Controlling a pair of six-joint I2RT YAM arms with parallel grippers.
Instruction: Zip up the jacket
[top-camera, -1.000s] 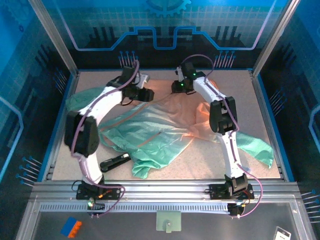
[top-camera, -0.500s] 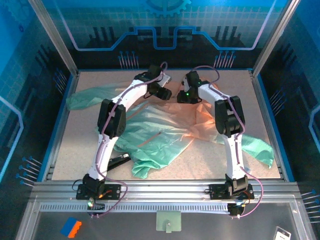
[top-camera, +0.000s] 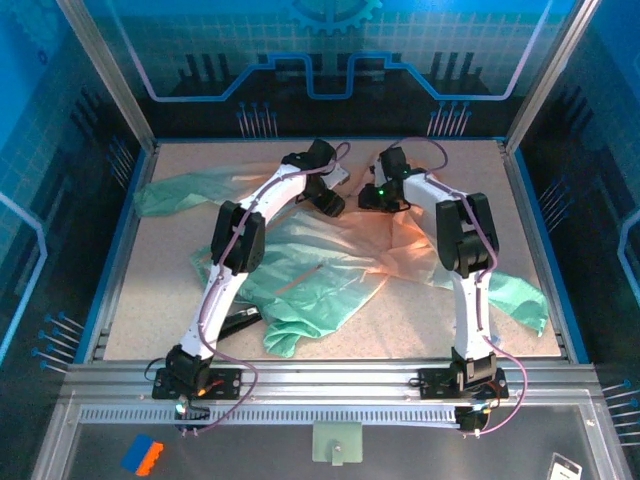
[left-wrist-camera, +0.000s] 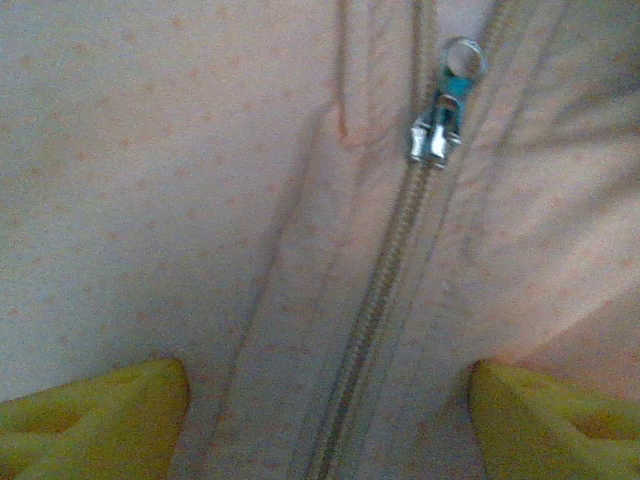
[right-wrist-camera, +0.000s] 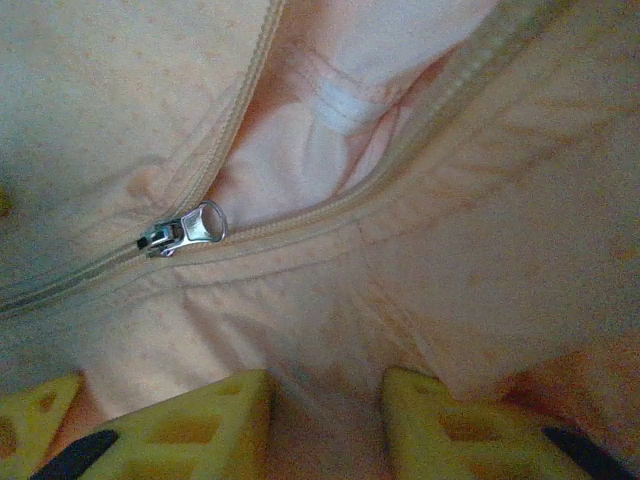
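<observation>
On the speckled counter (top-camera: 200, 160) the jacket (top-camera: 310, 270) lies spread (peach end far). Left pincer (left-wrist-camera: 330, 420) gapes wide, empty, over its zipper slider (left-wrist-camera: 437, 135); right pincer (right-wrist-camera: 327, 420) narrowed, fabric between, grip unclear.

The left arm (top-camera: 215, 290) and right arm (top-camera: 470, 300) were built of white links and black joints, bolted on black bases (top-camera: 190, 378). Purple cables (top-camera: 246, 382) were looped along each. A green light (top-camera: 379, 187) was lit on the right wrist. The fingers (right-wrist-camera: 200, 420) were moulded in yellow lattice with black insets (right-wrist-camera: 75, 455).
</observation>
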